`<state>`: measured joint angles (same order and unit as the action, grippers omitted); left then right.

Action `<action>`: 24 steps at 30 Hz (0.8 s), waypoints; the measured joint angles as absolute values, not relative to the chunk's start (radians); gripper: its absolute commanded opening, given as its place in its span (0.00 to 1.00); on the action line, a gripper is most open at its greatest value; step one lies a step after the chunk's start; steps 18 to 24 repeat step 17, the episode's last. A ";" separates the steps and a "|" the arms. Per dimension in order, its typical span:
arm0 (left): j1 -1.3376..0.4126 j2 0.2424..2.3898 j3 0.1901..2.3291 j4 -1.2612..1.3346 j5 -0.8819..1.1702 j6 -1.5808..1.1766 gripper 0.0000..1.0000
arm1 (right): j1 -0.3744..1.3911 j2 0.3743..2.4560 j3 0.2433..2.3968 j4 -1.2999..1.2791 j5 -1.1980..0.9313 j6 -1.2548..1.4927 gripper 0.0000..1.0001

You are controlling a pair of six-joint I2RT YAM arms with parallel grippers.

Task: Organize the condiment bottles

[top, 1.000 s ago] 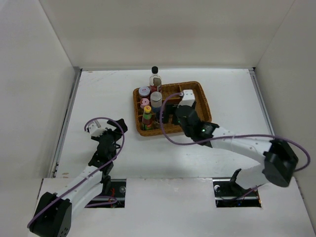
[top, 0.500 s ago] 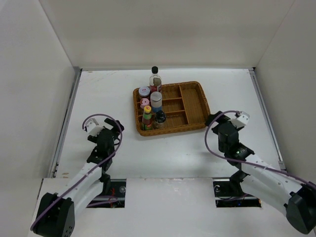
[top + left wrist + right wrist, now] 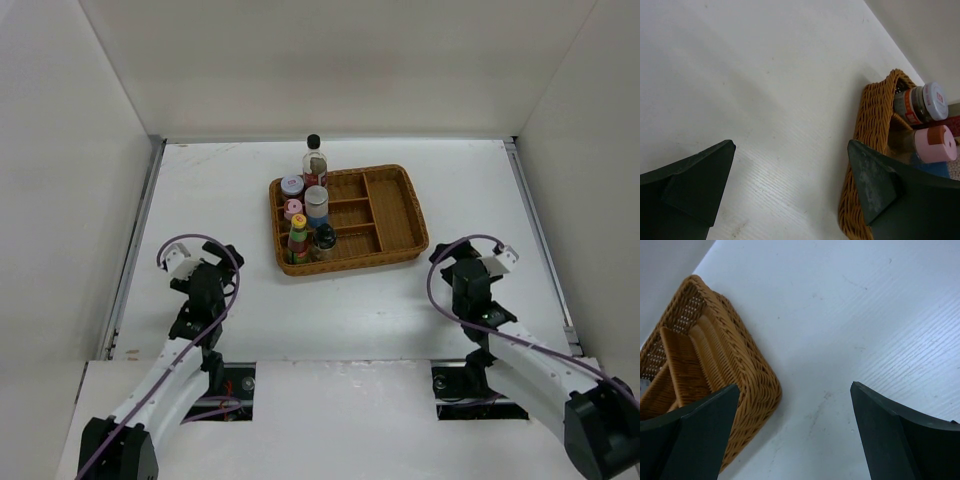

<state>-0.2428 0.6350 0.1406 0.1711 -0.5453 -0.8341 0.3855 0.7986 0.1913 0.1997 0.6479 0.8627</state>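
Observation:
The six condiment bottles stand together at the left end of the brown wicker tray (image 3: 395, 215). They are a lavender-lidded jar (image 3: 292, 185), a pink-capped shaker (image 3: 293, 208), a white blue-banded jar (image 3: 316, 200), a green-red yellow-capped bottle (image 3: 298, 238) and a small dark bottle (image 3: 325, 238). The tall black-capped bottle (image 3: 314, 160) rises at the tray's back edge. My left gripper (image 3: 222, 262) is open and empty left of the tray (image 3: 867, 135); its view (image 3: 790, 185) shows the lavender-lidded jar (image 3: 930, 100) and pink-capped shaker (image 3: 935, 144). My right gripper (image 3: 448, 258) is open and empty by the tray's near right corner (image 3: 725, 360), with bare table between its fingers (image 3: 795, 430).
White walls close the table on the left, back and right. The tray's middle and right compartments hold nothing. Both arms lie low near the table's front edge, one on each side of the tray.
My right gripper has left the tray and drawn back to the near right, leaving the small dark bottle standing in it. My left gripper has drawn back a little toward the near left.

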 measured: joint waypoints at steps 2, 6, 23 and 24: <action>-0.242 0.642 0.141 0.165 -0.529 -0.835 1.00 | 0.384 0.832 0.194 0.210 0.631 0.867 1.00; -0.242 0.648 0.147 0.152 -0.509 -0.835 1.00 | 0.384 0.897 0.199 0.209 0.598 0.869 1.00; -0.242 0.696 0.189 0.141 -0.485 -0.834 1.00 | 0.379 0.888 0.199 0.211 0.583 0.872 1.00; -0.242 0.696 0.189 0.141 -0.485 -0.834 1.00 | 0.379 0.888 0.199 0.211 0.583 0.872 1.00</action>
